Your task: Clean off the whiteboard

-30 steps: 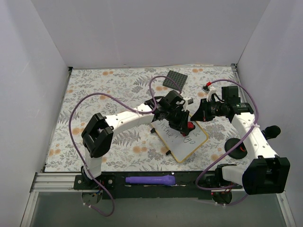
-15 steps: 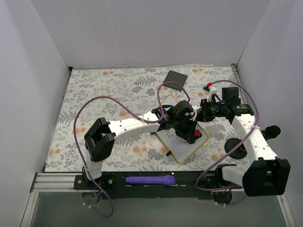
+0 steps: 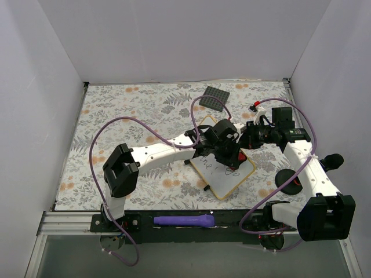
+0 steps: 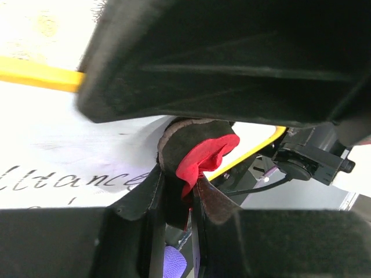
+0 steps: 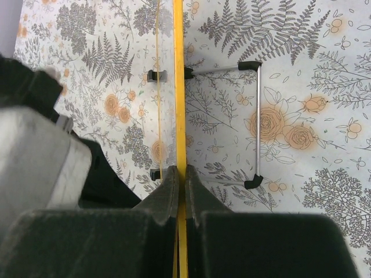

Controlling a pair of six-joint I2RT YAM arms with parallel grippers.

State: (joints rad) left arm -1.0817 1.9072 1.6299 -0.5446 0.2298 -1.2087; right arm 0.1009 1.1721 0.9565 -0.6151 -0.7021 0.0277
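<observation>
The whiteboard (image 3: 226, 179) lies tilted at the table's middle front, with black handwriting on its near part. My left gripper (image 3: 228, 154) is over the board, shut on a black felt eraser with a red strip (image 4: 200, 152) that presses on the white surface (image 4: 52, 139) near the yellow frame corner (image 4: 35, 72). Cursive writing (image 4: 64, 179) shows beside the eraser. My right gripper (image 3: 244, 141) is shut on the board's far right edge. In the right wrist view its pads (image 5: 168, 185) pinch the thin yellow frame (image 5: 179, 87) edge-on.
A dark grey studded square plate (image 3: 216, 97) lies at the back. A purple object (image 3: 184, 220) rests on the front rail. The board's wire stand with black feet (image 5: 258, 116) sits on the floral cloth. White walls close three sides.
My left gripper swept the eraser right and toward the front across the board, then came back a little. Less handwriting shows on the board's far part. The right gripper kept its hold.
</observation>
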